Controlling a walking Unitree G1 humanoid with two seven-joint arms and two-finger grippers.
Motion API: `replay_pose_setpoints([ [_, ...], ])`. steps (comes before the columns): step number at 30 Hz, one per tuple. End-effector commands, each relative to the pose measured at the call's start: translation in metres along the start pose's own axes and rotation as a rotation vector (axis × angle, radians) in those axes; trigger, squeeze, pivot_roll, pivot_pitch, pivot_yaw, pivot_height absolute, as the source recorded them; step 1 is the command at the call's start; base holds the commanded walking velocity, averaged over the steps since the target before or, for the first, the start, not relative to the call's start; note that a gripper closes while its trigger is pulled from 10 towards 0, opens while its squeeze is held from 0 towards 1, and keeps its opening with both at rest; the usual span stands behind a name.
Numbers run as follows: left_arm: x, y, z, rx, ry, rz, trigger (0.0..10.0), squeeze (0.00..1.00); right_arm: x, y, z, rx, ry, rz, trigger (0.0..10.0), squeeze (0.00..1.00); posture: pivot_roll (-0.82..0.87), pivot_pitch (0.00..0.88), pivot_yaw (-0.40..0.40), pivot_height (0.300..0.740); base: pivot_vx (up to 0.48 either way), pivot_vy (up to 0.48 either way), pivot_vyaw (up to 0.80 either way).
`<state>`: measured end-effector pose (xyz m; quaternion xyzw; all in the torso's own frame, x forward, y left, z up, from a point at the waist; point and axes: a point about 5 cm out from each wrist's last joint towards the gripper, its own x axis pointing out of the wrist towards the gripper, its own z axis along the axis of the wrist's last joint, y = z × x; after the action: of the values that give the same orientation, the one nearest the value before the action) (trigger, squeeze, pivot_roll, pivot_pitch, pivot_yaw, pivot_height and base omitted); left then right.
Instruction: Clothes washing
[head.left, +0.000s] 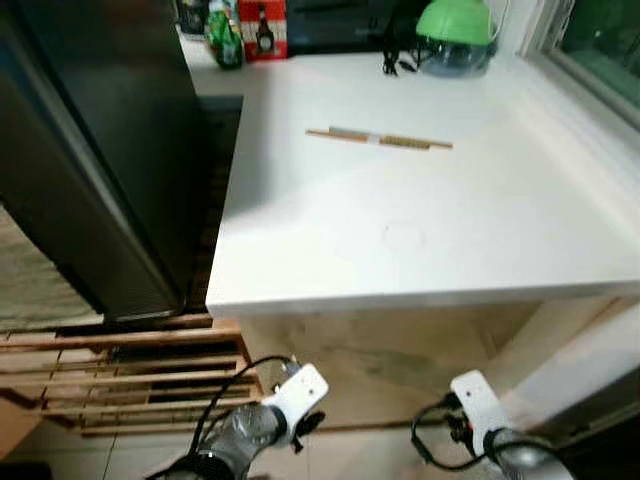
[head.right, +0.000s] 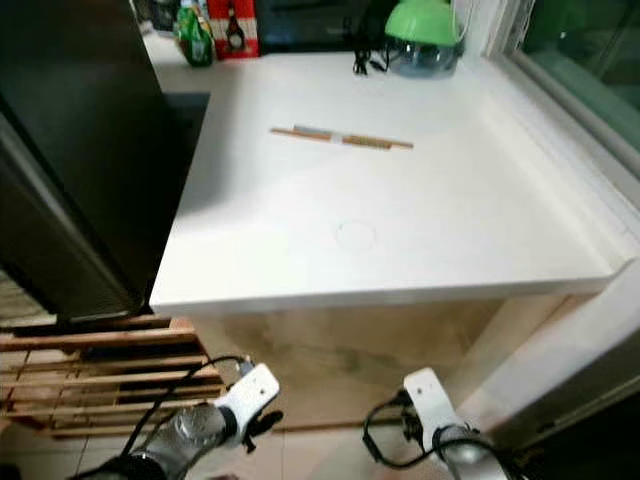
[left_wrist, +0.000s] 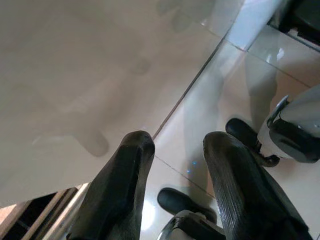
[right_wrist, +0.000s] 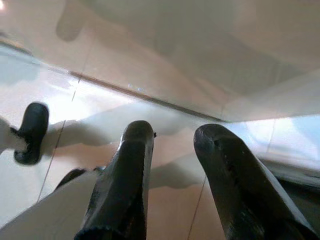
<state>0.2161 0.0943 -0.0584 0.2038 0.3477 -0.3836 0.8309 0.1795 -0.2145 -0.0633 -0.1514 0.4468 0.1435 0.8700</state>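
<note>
Left gripper (left_wrist: 172, 150) and right gripper (right_wrist: 172, 137) hang low, fingers parted.

Both arms (head.left: 250, 430) are cut off by the bottom edge.

The broad white countertop (head.left: 420, 220) lay largely bare, with only a thin wooden stick (head.left: 378, 139) across its middle. Green bottles (head.left: 224, 38), a red carton (head.left: 262, 28) and a green-lidded bowl (head.left: 455, 36) crowded the far edge. A tall dark cabinet (head.left: 100, 150) walled the left; slatted wooden racks (head.left: 130, 375) stood below it.
</note>
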Motion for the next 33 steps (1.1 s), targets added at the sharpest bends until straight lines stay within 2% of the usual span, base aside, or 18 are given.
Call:
replay_pose_setpoints([
  [1, -0.004, 0.016, -0.004, -0.072, 0.034, 0.115, 10.0, 0.0, -0.004, -0.001, 0.011, 0.028, -0.114, -0.052, 10.0, 0.0, -0.13, 0.0, 0.071, 0.74, 0.0, 0.0, 0.0],
  [2, -0.004, 0.016, -0.004, -0.072, 0.034, 0.115, 10.0, 0.0, -0.004, -0.001, 0.011, 0.028, -0.114, -0.052, 10.0, 0.0, -0.13, 0.0, 0.071, 0.74, 0.0, 0.0, 0.0],
  [3, -0.007, 0.024, -0.008, -0.167, 0.035, 0.181, 10.0, 0.0, -0.007, -0.001, 0.015, 0.032, -0.164, -0.095, 10.0, 0.0, -0.13, 0.0, 0.072, 0.74, 0.0, 0.0, 0.0],
  [5, -0.016, 0.035, -0.021, -0.355, 0.024, 0.298, 10.0, 0.0, -0.014, 0.004, 0.018, 0.132, -0.252, -0.055, 10.0, 0.0, -0.13, 0.0, 0.074, 0.74, 0.0, 0.0, 0.0],
  [6, -0.02, 0.038, -0.028, -0.416, 0.013, 0.336, 10.0, 0.0, -0.017, 0.004, 0.017, 0.181, -0.263, -0.044, 10.0, 0.0, -0.13, 0.0, 0.073, 0.74, 0.0, 0.0, 0.0],
  [8, -0.02, 0.038, -0.028, -0.416, 0.013, 0.336, 10.0, 0.0, -0.017, 0.004, 0.017, 0.181, -0.263, -0.044, 10.0, 0.0, -0.13, 0.0, 0.073, 0.74, 0.0, 0.0, 0.0],
  [9, -0.026, 0.04, -0.037, -0.474, 0.005, 0.378, 10.0, 0.0, -0.02, 0.005, 0.015, 0.233, -0.269, -0.027, 10.0, 0.0, -0.12, 0.0, 0.07, 0.74, 0.0, 0.0, 0.0],
  [11, -0.04, 0.043, -0.053, -0.498, -0.027, 0.41, 10.0, 0.0, -0.026, 0.008, 0.015, 0.312, -0.288, -0.051, 10.0, 0.0, -0.11, 0.0, 0.064, 0.74, 0.0, 0.0, 0.0],
  [15, -0.052, 0.044, -0.061, -0.499, -0.089, 0.425, 10.0, 0.0, -0.036, 0.02, 0.015, 0.364, -0.318, -0.032, 10.0, 0.0, -0.1, 0.0, 0.061, 0.74, 0.0, 0.0, 0.0],
  [16, -0.062, 0.045, -0.063, -0.496, -0.138, 0.448, 10.0, 0.0, -0.047, 0.03, 0.012, 0.358, -0.334, -0.007, 10.0, 0.0, -0.1, 0.0, 0.063, 0.74, 0.0, 0.0, 0.0],
  [20, -0.066, 0.045, -0.063, -0.491, -0.157, 0.458, 10.0, 0.0, -0.052, 0.032, 0.011, 0.357, -0.344, -0.003, 10.0, 0.0, -0.1, 0.0, 0.064, 0.74, 0.0, 0.0, 0.0],
  [21, -0.075, 0.045, -0.062, -0.496, -0.189, 0.481, 10.0, 0.0, -0.061, 0.033, 0.011, 0.369, -0.375, -0.005, 10.0, 0.0, -0.1, 0.0, 0.067, 0.74, 0.0, 0.0, 0.0],
  [22, -0.075, 0.045, -0.062, -0.496, -0.189, 0.481, 10.0, 0.0, -0.061, 0.033, 0.011, 0.369, -0.375, -0.005, 10.0, 0.0, -0.1, 0.0, 0.067, 0.74, 0.0, 0.0, 0.0],
  [25, -0.114, 0.039, -0.048, -0.389, -0.308, 0.542, 10.0, 0.0, -0.097, 0.026, 0.023, 0.412, -0.497, -0.014, 10.0, 0.0, -0.1, 0.0, 0.08, 0.74, 0.0, 0.0, 0.0],
  [26, -0.114, 0.039, -0.048, -0.389, -0.308, 0.542, 10.0, 0.0, -0.097, 0.026, 0.023, 0.412, -0.497, -0.014, 10.0, 0.0, -0.1, 0.0, 0.08, 0.74, 0.0, 0.0, 0.0],
  [28, -0.131, 0.033, -0.043, -0.351, -0.346, 0.569, 10.0, 0.0, -0.116, 0.027, 0.028, 0.399, -0.537, 0.006, 10.0, 0.0, -0.1, 0.0, 0.088, 0.74, 0.0, 0.0, 0.0],
  [31, -0.149, 0.03, -0.043, -0.38, -0.361, 0.632, 10.0, 0.0, -0.138, 0.032, 0.031, 0.368, -0.578, 0.038, 10.0, 0.0, -0.11, 0.0, 0.096, 0.74, 0.0, 0.0, 0.0],
  [33, -0.155, 0.03, -0.043, -0.386, -0.367, 0.659, 10.0, 0.0, -0.144, 0.032, 0.03, 0.357, -0.585, 0.047, 10.0, 0.0, -0.1, 0.0, 0.1, 0.74, 0.0, 0.0, 0.0],
])
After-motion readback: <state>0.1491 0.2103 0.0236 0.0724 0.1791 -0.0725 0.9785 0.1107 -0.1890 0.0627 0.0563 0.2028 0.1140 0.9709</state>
